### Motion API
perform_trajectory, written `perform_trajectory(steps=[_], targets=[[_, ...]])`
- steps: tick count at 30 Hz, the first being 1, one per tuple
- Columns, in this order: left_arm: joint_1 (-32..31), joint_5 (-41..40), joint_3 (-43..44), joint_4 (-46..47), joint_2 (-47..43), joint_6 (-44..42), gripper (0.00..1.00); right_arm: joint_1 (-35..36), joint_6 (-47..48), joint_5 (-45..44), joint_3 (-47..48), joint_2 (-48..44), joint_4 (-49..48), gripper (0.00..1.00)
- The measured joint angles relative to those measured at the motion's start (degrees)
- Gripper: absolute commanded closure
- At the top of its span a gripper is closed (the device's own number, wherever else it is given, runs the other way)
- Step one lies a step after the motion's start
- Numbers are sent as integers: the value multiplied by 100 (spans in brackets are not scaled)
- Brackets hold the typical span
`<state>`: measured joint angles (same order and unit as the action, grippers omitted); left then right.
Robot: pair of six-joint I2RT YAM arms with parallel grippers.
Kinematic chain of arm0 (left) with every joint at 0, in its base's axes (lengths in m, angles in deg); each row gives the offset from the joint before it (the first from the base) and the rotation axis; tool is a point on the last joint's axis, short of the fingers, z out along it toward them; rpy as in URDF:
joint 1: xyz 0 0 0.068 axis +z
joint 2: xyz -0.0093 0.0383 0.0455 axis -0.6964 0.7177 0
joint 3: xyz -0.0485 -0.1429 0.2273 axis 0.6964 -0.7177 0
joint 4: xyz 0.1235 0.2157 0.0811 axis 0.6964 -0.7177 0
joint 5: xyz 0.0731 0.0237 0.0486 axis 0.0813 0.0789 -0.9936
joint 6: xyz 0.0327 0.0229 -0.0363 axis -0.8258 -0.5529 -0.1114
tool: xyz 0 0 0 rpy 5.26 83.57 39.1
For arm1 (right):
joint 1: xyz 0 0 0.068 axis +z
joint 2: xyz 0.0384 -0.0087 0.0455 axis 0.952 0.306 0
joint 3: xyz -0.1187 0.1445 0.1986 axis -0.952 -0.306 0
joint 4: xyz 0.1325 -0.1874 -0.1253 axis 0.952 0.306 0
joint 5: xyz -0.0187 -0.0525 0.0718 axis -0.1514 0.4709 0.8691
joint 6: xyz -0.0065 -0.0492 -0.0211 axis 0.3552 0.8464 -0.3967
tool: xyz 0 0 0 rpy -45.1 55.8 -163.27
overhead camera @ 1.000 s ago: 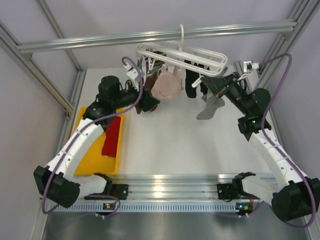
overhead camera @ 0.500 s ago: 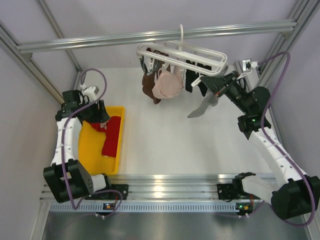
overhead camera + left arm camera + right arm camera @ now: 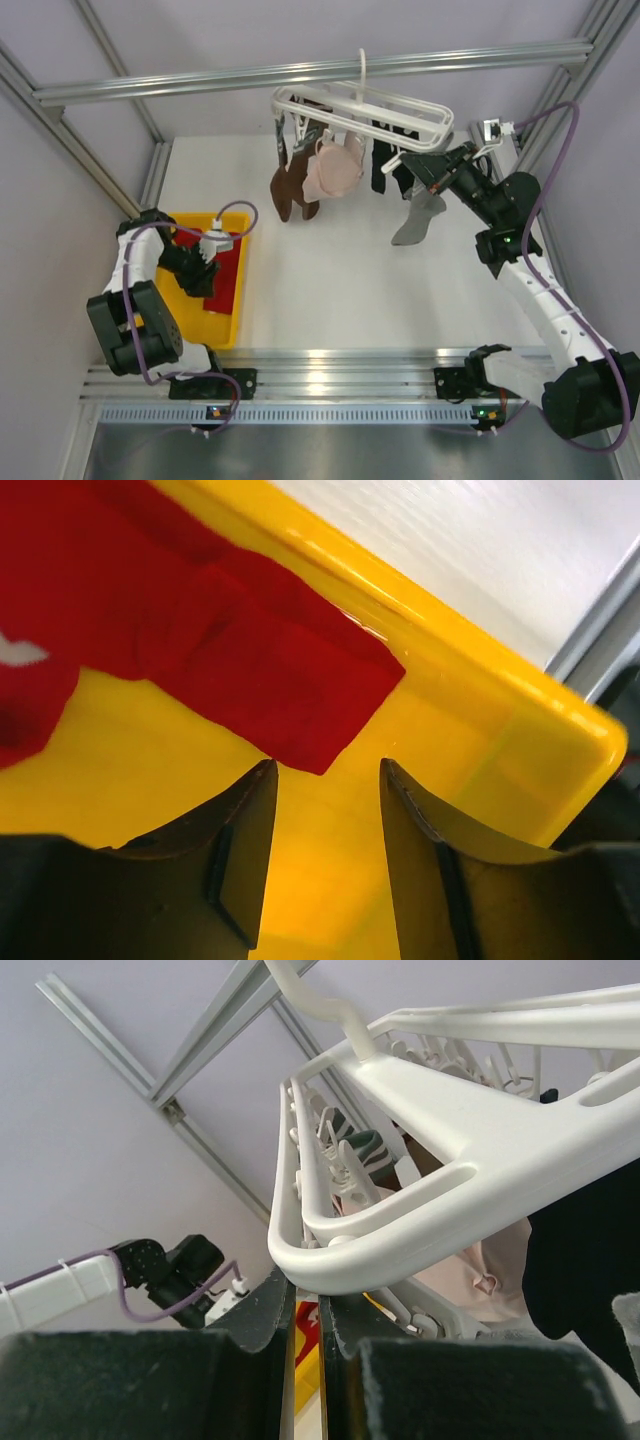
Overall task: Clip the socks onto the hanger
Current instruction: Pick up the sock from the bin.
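Note:
The white hanger point(image 3: 400, 112) hangs by its hook from the top rail, and it shows close up in the right wrist view point(image 3: 470, 1150). My right gripper point(image 3: 432, 168) is shut on the hanger's near right corner point(image 3: 310, 1295). A grey sock point(image 3: 418, 218) hangs clipped just below that corner. A red sock point(image 3: 228, 272) lies in the yellow tray point(image 3: 225, 335). My left gripper point(image 3: 200, 265) is low inside the tray, open and empty. In the left wrist view its fingertips point(image 3: 327, 770) sit just short of the red sock's edge point(image 3: 200, 630) over the tray floor point(image 3: 480, 740).
A dark-brown sock point(image 3: 288, 190), a pale-pink garment point(image 3: 335, 170) and black socks point(image 3: 385, 165) hang from the hanger. An aluminium rail point(image 3: 300, 72) crosses above it. A metal rail point(image 3: 330, 360) runs along the table's near edge between the arm bases.
My left arm swung from the hanger's left side back and down into the yellow tray beside the red sock. The brown sock now hangs free. The grey sock swung and settled. My right gripper stayed.

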<state>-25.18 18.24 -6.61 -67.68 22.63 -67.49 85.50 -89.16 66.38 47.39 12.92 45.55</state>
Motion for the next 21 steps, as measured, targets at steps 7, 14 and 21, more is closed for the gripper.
perform_trajectory(steps=[7, 14, 21], targets=[[52, -39, 118, -787, 236, -3488, 45, 0, 0, 39, 0, 11, -13, 100], [-409, -339, 560, -839, 1123, -4291, 49, -37, 7, 63, 0, 31, -9, 100], [-1215, -763, 769, -850, 1460, -4472, 49, -142, 0, 129, 0, 33, 22, 100]])
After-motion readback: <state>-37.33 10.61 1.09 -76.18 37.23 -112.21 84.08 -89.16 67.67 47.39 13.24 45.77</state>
